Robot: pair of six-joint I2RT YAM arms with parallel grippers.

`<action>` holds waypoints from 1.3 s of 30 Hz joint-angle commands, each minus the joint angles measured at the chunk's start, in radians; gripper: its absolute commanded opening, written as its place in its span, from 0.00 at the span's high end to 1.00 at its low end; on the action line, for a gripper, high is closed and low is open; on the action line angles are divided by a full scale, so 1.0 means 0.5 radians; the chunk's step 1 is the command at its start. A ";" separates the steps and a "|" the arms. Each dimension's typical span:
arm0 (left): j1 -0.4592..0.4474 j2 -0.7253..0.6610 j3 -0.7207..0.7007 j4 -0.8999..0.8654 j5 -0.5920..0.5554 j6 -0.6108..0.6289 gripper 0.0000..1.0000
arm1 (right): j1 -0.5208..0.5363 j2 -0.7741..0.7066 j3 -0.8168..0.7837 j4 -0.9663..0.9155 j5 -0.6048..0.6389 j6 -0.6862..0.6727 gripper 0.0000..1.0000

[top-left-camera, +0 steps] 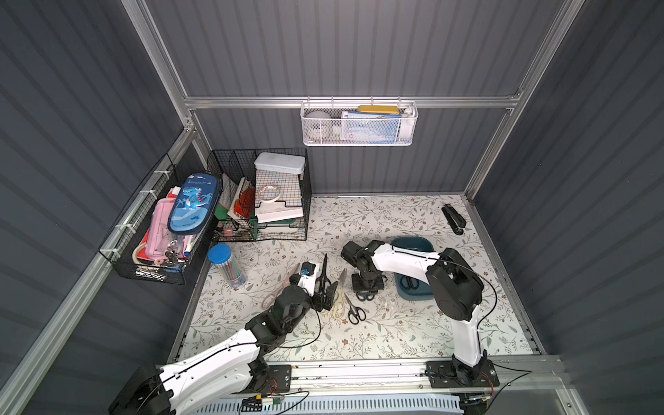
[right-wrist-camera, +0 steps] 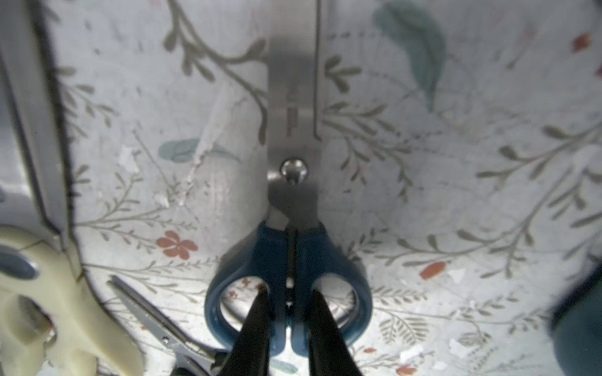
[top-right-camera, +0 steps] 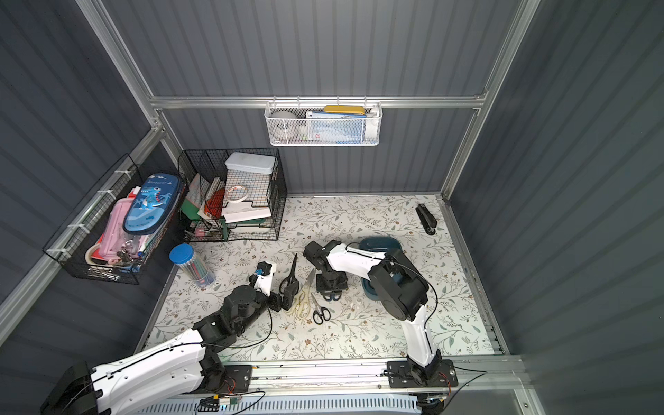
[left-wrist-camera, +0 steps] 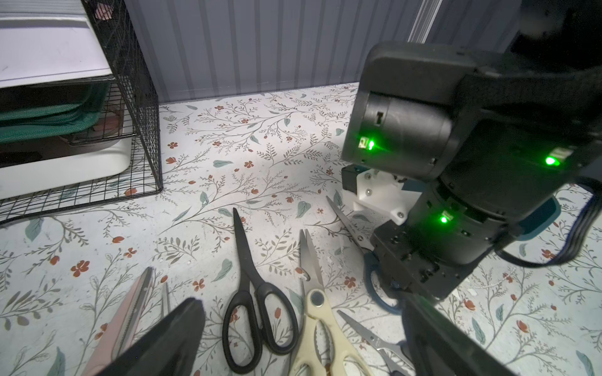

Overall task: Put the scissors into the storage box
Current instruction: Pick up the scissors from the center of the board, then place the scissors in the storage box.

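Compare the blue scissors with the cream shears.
Blue scissors have smooth blue loops; cream shears have cream handles toothed inside. The right gripper pinches the blue scissors between their loops; the cream shears lie free. The cream shears' pivot is bigger than the blue scissors'. Both lie flat, blades closed, on the mat.

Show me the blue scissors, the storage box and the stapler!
blue scissors [right-wrist-camera: 293, 170]: right wrist view, on the pivot screw.
storage box [top-left-camera: 413, 296]: in a top view, on its near outer wall.
stapler [top-left-camera: 453, 217]: in a top view, on the middle of its black body.
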 commanded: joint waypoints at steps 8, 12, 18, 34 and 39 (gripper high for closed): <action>-0.008 0.003 0.064 0.007 -0.012 0.011 0.01 | -0.028 -0.378 -0.200 0.262 0.198 -0.271 1.00; -0.007 -0.046 0.069 -0.002 -0.037 -0.008 0.01 | -0.078 -0.668 -0.242 0.286 0.285 -0.384 1.00; -0.011 0.220 0.400 0.049 0.155 0.077 0.01 | -0.460 -1.015 -0.387 0.192 0.165 -0.551 1.00; -0.166 0.785 0.589 0.564 0.439 -0.020 0.01 | -1.074 -0.794 -0.643 0.027 0.275 -0.862 1.00; -0.166 0.604 0.446 0.546 0.313 -0.057 0.01 | -1.087 -0.591 -0.550 0.030 0.376 -0.860 1.00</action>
